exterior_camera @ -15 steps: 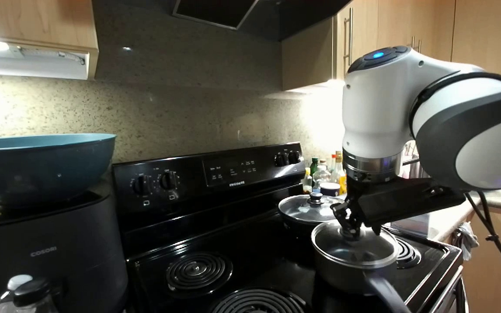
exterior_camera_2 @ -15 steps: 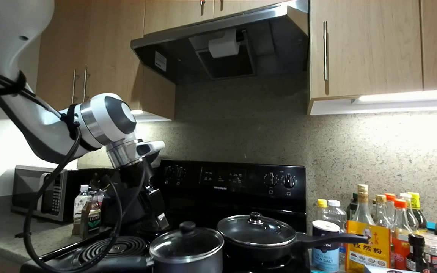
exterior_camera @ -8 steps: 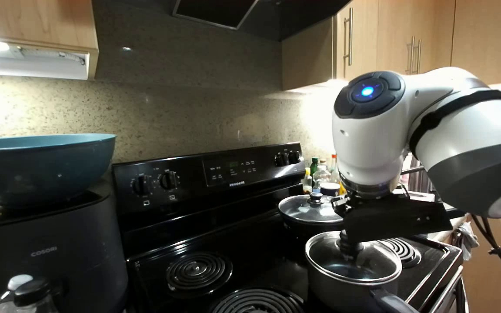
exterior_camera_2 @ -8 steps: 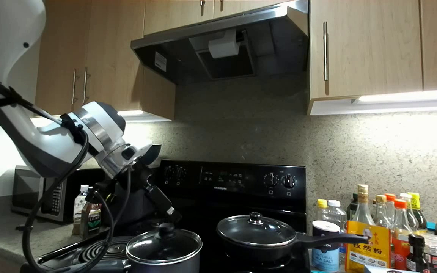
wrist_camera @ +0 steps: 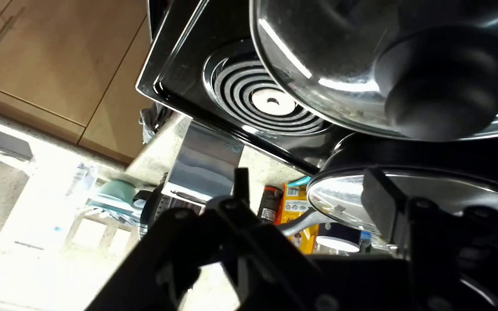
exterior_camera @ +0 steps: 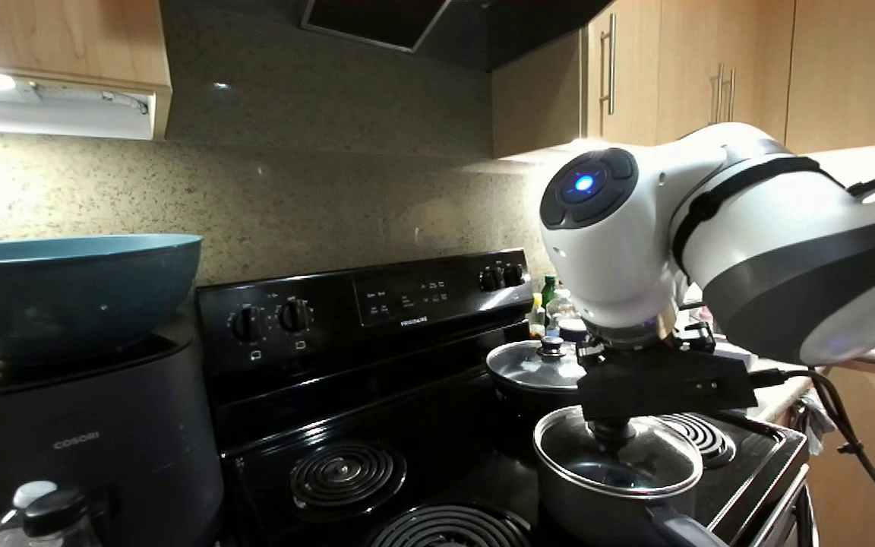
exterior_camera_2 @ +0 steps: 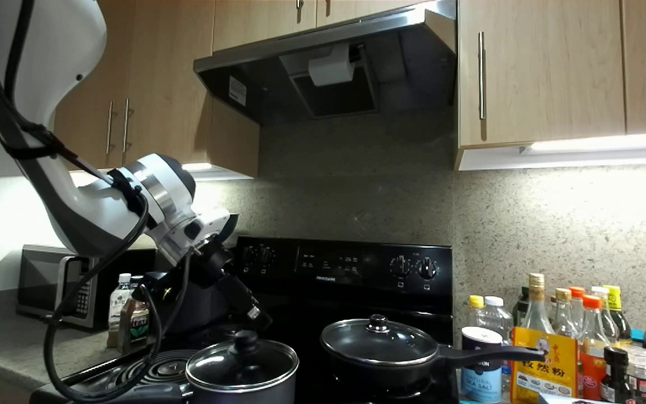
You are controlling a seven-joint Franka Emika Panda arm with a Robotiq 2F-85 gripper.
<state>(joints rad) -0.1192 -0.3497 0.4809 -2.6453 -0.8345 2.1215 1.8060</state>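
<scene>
In the wrist view my gripper (wrist_camera: pixel 310 188) stands open, a wide gap between its two fingers with nothing held. A saucepan (exterior_camera: pixel 597 505) with a glass lid (exterior_camera: pixel 654 452) sits on the stove. Its black knob (wrist_camera: pixel 441 99) looms large and blurred at upper right of the wrist view, outside the jaws. In an exterior view the knob (exterior_camera_2: pixel 245 340) stands upright, just below the dark gripper end. Behind the fingers in the wrist view appears the frying pan's glass lid (wrist_camera: pixel 339 196). The fingers are hidden or lost against black in the exterior views.
A lidded frying pan (exterior_camera_2: pixel 379 370) stands beside the saucepan, its handle (exterior_camera_2: pixel 491 353) reaching toward a yellow packet (exterior_camera_2: pixel 544 362) and several bottles. Coil burners (exterior_camera: pixel 342 471) lie on the stovetop. A blue bowl (exterior_camera: pixel 73 296) rests on an air fryer (exterior_camera: pixel 80 448). The range hood (exterior_camera_2: pixel 328 67) hangs overhead.
My wrist has tilted over the saucepan, most of it in the first half second. The saucepan and its lid have shifted, leftward in an exterior view. The frying pan has not moved.
</scene>
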